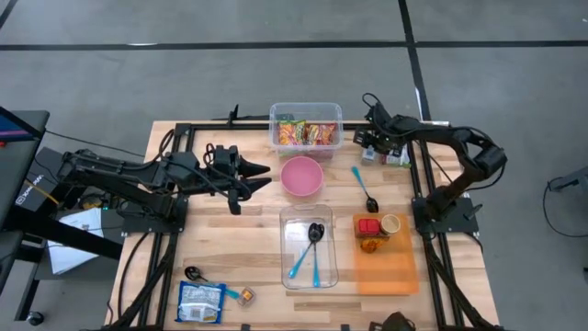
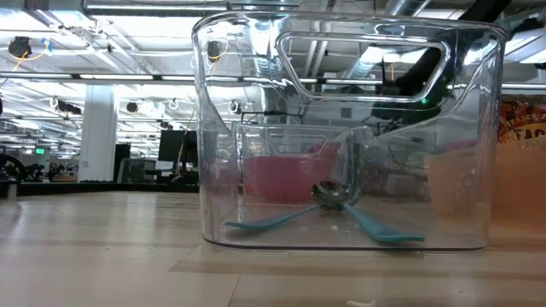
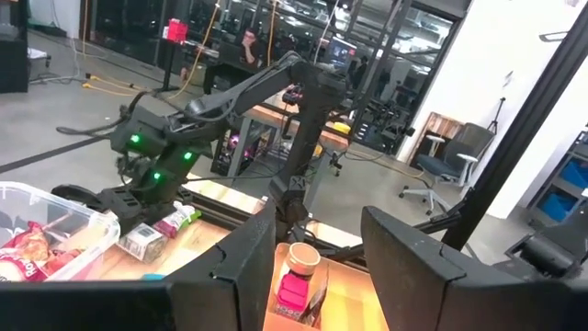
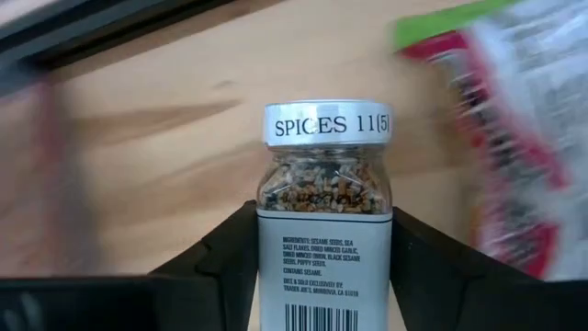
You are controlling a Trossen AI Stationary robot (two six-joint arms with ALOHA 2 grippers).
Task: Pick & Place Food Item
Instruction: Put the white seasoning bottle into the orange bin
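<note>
A glass spice jar (image 4: 323, 175) with a white lid and a white label sits between the fingers of my right gripper (image 4: 323, 216) at the table's far right corner (image 1: 375, 147). From the left wrist view the jar (image 3: 142, 241) shows low under that gripper, beside a green-and-red packet (image 3: 179, 219). My left gripper (image 1: 253, 175) hovers level and open left of the pink bowl (image 1: 301, 176), with nothing between its fingers (image 3: 243, 267). My right gripper pinches the jar's labelled body (image 4: 276, 248), below the lid, between its two fingers, one on each side. The fingers slant down from above and reach across the jar, whose lid end points off to one side. Whether the jar rests on the table I cannot tell.
A clear tub of snack packets (image 1: 305, 129) stands at the far middle. A clear bin (image 1: 309, 248) holds spoons. An orange board (image 1: 381, 262) carries a red jar and a cup. A blue spoon (image 1: 363, 188) lies right of the bowl. A packet (image 1: 200, 302) lies near left.
</note>
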